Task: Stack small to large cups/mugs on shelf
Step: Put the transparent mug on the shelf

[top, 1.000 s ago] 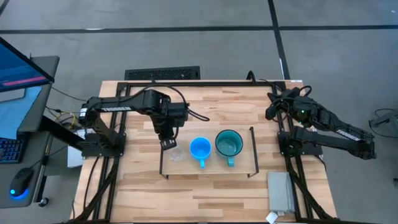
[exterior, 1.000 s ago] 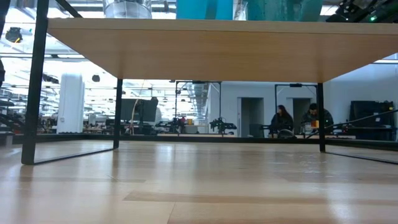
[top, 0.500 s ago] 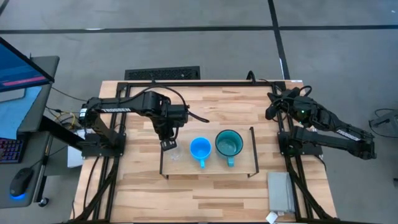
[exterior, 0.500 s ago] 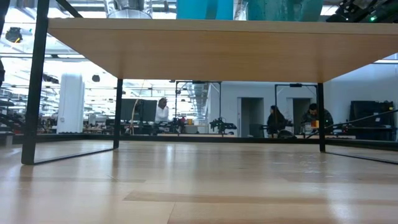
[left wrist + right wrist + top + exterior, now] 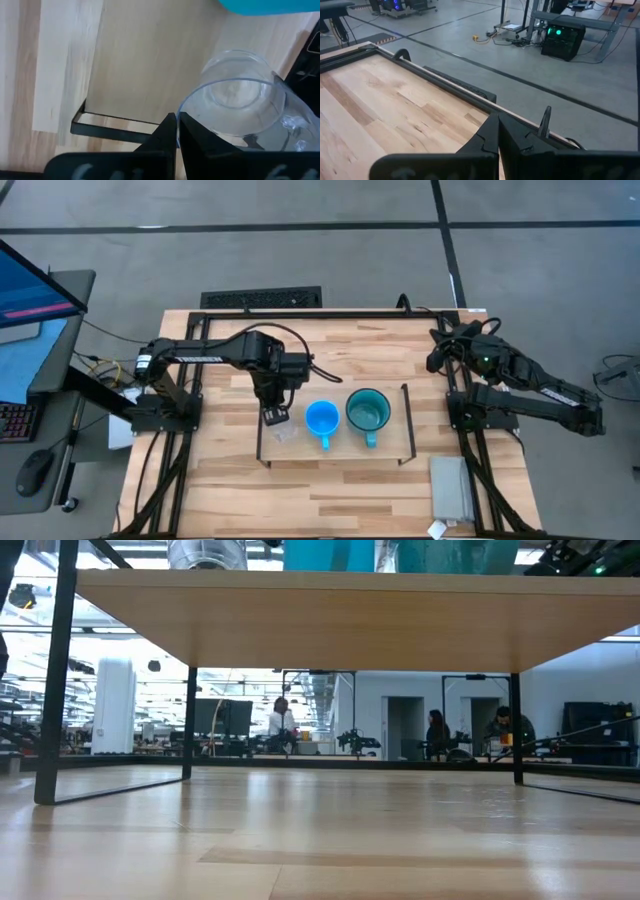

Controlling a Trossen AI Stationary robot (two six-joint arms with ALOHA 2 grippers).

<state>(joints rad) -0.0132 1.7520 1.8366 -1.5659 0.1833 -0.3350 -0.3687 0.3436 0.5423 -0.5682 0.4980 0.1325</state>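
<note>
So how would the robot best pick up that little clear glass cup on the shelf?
Probably by its rim, coming straight down from above. The glass cup stands upright with its mouth open, has no handle, and the blue mug sits close beside it on the shelf, so one finger inside the wall and one outside seems to suit best.

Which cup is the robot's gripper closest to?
The small clear glass cup, at the shelf's left end. The left gripper hovers right over it; the blue mug and teal mug sit farther right.
</note>
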